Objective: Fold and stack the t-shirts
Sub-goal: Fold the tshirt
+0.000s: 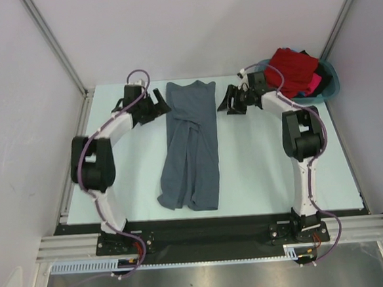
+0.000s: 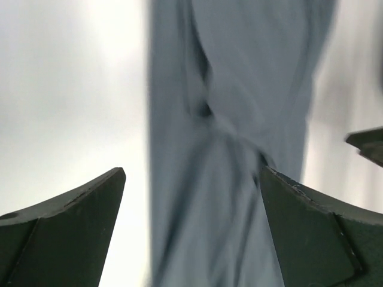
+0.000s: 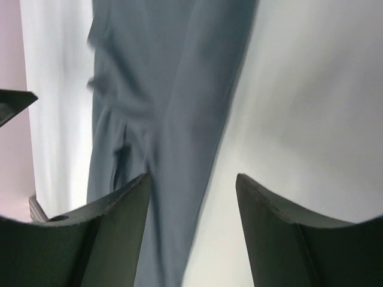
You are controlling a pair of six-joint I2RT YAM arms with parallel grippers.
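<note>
Grey t-shirt is lying in a long strip, cross-folds pending. I'm seeing left gripper and right gripper hanging open, empty. Other t-shirts are waiting in basin.

Looking steeply down from high behind the near edge of the tabletop; from the 2 wrists, close and low toward the far edge, sharing the grey t-shirt across all 3.
</note>
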